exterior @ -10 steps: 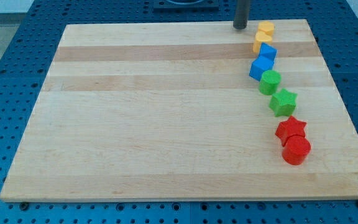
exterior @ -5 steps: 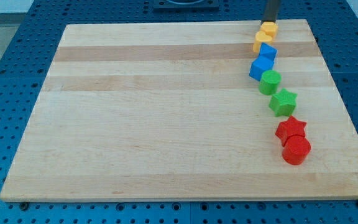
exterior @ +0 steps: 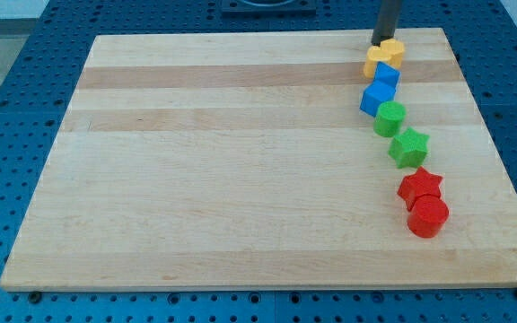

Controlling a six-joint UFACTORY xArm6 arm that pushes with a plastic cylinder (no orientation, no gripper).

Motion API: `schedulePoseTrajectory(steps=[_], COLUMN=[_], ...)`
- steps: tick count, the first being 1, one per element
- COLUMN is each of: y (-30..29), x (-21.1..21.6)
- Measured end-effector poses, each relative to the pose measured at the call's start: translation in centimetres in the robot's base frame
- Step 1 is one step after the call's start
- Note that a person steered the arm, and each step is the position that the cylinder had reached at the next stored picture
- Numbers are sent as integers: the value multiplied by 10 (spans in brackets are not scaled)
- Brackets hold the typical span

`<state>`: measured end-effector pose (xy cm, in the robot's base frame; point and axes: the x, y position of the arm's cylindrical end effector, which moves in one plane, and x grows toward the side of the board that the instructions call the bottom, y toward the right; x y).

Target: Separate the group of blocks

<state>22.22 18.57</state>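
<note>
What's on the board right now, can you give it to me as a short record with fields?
surface: wooden board
layout: blocks in a curved chain down the view's right side
top of chain: two yellow blocks
next: two blue blocks
middle: green cylinder, green star
bottom: red star, red cylinder
my tip: at the view's top end of the chain, against the yellow blocks

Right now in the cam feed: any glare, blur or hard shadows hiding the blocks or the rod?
Camera view: even, soft lighting, no glare on the board; shadows under the blocks are faint. Blocks are sharp, from the yellow pair to the red cylinder. My tip sits at the top yellow block's upper edge; the rod is cropped by the view's top.
</note>
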Motion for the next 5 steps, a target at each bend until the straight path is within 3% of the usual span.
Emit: schedulePoseTrajectory(steps=[3, 5], y=[24, 3], x=[12, 24])
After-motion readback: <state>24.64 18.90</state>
